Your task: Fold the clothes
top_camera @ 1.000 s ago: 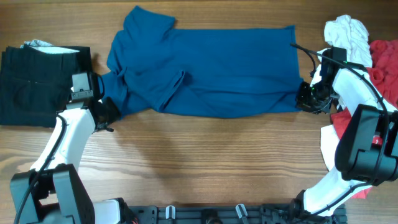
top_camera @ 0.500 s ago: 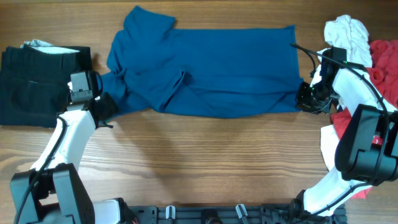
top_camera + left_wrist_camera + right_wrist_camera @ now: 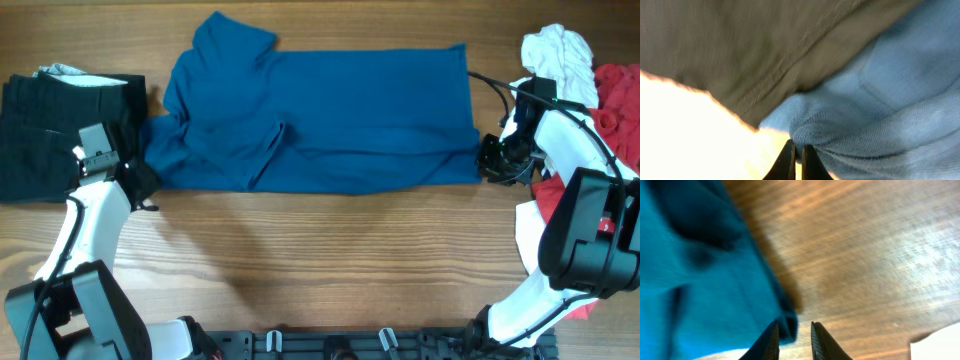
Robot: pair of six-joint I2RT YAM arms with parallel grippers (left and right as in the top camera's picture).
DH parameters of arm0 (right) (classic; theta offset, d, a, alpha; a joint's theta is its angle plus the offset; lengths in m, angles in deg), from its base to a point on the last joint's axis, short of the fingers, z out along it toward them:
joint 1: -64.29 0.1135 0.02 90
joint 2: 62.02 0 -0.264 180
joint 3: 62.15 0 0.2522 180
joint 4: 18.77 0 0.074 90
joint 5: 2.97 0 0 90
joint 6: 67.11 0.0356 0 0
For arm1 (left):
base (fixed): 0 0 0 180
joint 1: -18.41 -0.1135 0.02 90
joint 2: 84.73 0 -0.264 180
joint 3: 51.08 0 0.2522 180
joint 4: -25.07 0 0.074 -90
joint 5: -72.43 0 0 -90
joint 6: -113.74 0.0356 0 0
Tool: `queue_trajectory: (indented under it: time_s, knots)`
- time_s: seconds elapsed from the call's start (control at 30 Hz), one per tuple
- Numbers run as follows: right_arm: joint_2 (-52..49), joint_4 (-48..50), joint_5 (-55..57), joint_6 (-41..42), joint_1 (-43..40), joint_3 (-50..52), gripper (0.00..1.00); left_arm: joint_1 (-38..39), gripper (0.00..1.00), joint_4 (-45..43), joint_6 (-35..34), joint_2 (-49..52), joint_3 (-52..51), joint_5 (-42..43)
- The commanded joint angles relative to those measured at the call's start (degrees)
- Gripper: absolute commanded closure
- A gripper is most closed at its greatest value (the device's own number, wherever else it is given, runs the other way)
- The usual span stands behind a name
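The deep-blue shirt (image 3: 330,125) lies spread across the middle of the table, one sleeve folded over its left half. My left gripper (image 3: 143,183) is at the shirt's left end. In the left wrist view this gripper (image 3: 796,156) is shut on a pinch of the blue shirt (image 3: 880,115). My right gripper (image 3: 486,160) is at the shirt's lower right corner. In the right wrist view its jaws (image 3: 792,332) stand apart, with the hem of the blue shirt (image 3: 700,280) between them, lying against the left finger.
A folded black garment (image 3: 55,135) lies at the far left, right next to my left gripper, and shows as dark cloth (image 3: 740,50) in the left wrist view. A white garment (image 3: 555,50) and a red one (image 3: 615,105) are heaped at the right edge, behind my right arm.
My left gripper shut on the shirt's left end and pulled it leftward. The shirt slid left and lies flatter. My right gripper stayed in place and its jaws narrowed slightly.
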Motion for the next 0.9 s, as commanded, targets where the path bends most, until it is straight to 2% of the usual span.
queue_trajectory:
  time_s: [0.0, 0.1, 0.3, 0.33, 0.4, 0.43, 0.47, 0.53, 0.7, 0.87]
  knots:
    - [-0.81, -1.51, 4.85, 5.35, -1.03, 0.44, 0.85, -0.7, 0.96, 8.66, -7.41, 0.55, -0.33, -3.48]
    - [-0.81, -3.98, 5.75, 8.48, -3.54, 0.44, 0.96, -0.7, 0.96, 14.78, -12.61, 0.52, -0.33, -4.17]
    - [-0.81, -6.16, 6.27, 7.5, -6.38, 0.44, 0.96, -0.7, 0.96, 18.86, -14.93, 0.07, -0.33, -9.05]
    - [-0.81, -4.44, 0.85, 3.13, -6.34, 0.42, 0.96, -0.7, 0.96, 18.64, -14.93, 0.04, -0.33, -8.98]
    - [-0.81, -0.68, -12.72, -5.25, -6.01, 0.42, 0.87, -0.7, 0.96, 17.92, -14.8, 0.04, -0.33, -7.85]
    - [-0.81, 1.05, -16.31, -6.73, -5.95, 0.39, 0.81, -0.7, 0.96, 17.53, -14.78, 0.04, -0.33, -7.52]
    - [-0.81, 3.43, -18.1, -6.71, -5.79, 0.39, 0.7, -0.68, 0.96, 17.2, -14.78, 0.04, -0.33, -7.32]
    - [-0.81, 7.48, -18.82, -6.95, -5.4, 0.37, 0.59, -0.7, 0.96, 16.7, -14.78, 0.04, -0.33, -7.26]
    - [-0.83, 9.2, -17.97, -8.15, -2.75, 0.76, 0.59, -0.7, 0.96, 16.04, -14.8, 0.04, -0.33, -6.82]
    - [-1.11, 10.34, -7.78, -7.54, 0.85, 4.02, 0.54, -0.7, 0.96, 15.78, -14.8, 0.04, -0.33, -6.45]
